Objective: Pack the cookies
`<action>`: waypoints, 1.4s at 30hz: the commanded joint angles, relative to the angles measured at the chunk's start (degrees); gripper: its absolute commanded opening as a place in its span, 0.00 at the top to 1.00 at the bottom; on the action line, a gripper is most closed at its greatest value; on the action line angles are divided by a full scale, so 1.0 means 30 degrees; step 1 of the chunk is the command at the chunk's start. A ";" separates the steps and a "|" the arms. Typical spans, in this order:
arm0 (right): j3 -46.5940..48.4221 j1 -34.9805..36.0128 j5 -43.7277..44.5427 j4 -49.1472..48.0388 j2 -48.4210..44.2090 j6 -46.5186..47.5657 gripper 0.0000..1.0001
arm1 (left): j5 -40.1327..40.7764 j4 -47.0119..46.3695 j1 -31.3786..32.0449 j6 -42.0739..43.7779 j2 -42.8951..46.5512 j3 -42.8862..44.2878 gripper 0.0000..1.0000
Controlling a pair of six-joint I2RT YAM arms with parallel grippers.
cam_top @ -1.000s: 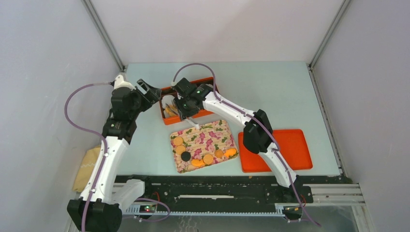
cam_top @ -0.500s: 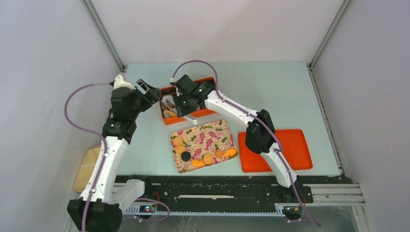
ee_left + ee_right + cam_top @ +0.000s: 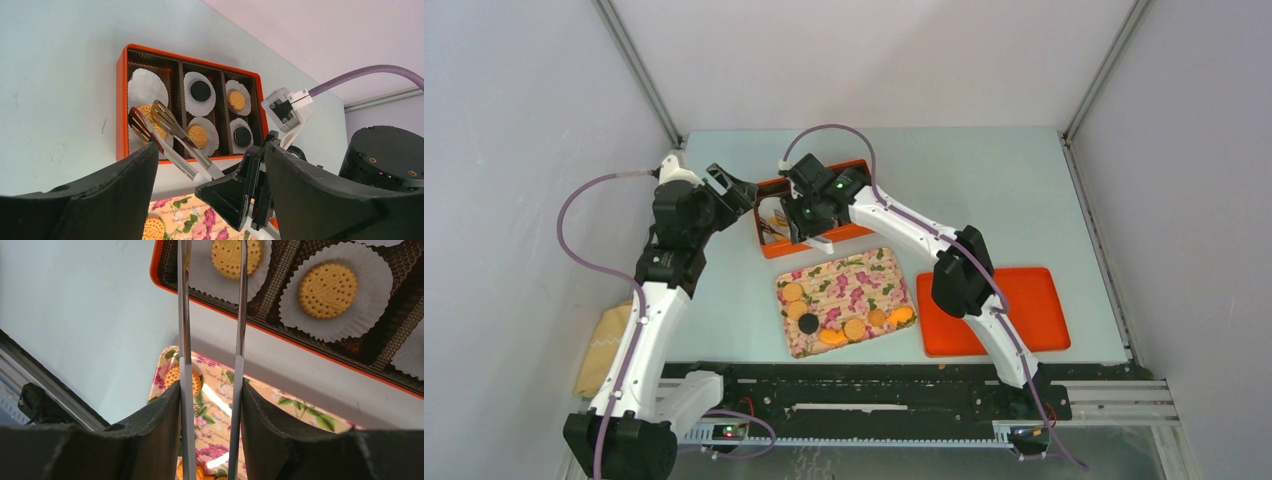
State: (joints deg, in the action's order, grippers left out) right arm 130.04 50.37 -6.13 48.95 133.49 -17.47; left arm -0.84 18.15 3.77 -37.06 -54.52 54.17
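Several golden cookies (image 3: 855, 329) and one black cookie (image 3: 808, 324) lie on the floral tray (image 3: 869, 285). The orange box (image 3: 120, 100) holds paper liners with golden cookies (image 3: 199, 135) and black cookies (image 3: 200, 90). My right gripper (image 3: 809, 228) is shut on metal tongs (image 3: 183, 315). The tong tips stand apart over a golden cookie (image 3: 146, 111) in the box's left compartment. I cannot tell if they touch it. My left gripper (image 3: 742, 190) is open and empty at the box's left end. In the right wrist view my right gripper (image 3: 210, 390) hangs over the tray's edge (image 3: 220, 395).
An orange lid (image 3: 1024, 310) lies right of the floral tray. A beige cloth (image 3: 604, 345) sits off the table's left edge. The right arm reaches across the floral tray's far side. Grey walls close in the table on three sides.
My right gripper has lifted the tongs slightly, over the box's left compartment. The left arm has not moved.
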 commanded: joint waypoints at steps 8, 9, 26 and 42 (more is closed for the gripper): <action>0.0951 -0.0032 0.0093 0.0053 -0.0185 -0.0117 0.50 | -0.0642 -0.0320 -0.0242 0.0326 0.0420 -0.0260 0.18; 0.0951 -0.0032 0.0276 0.0045 -0.0224 -0.0081 0.49 | -0.0677 -0.0336 -0.0240 0.0339 0.0402 -0.0272 0.18; 0.1350 -0.0266 0.0159 0.0193 0.0742 0.0080 0.45 | -0.1016 -0.0485 -0.0326 0.0268 0.0226 -0.0473 0.18; -0.0530 -0.0149 0.1277 -0.1420 -0.1535 -0.0327 0.65 | -0.1243 -0.0514 -0.0440 0.0224 0.0380 -0.0525 0.18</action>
State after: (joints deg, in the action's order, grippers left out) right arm 130.21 49.91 -4.21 49.28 136.18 -17.41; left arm -3.46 18.13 3.11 -37.08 -54.41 54.11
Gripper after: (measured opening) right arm 0.494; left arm 0.822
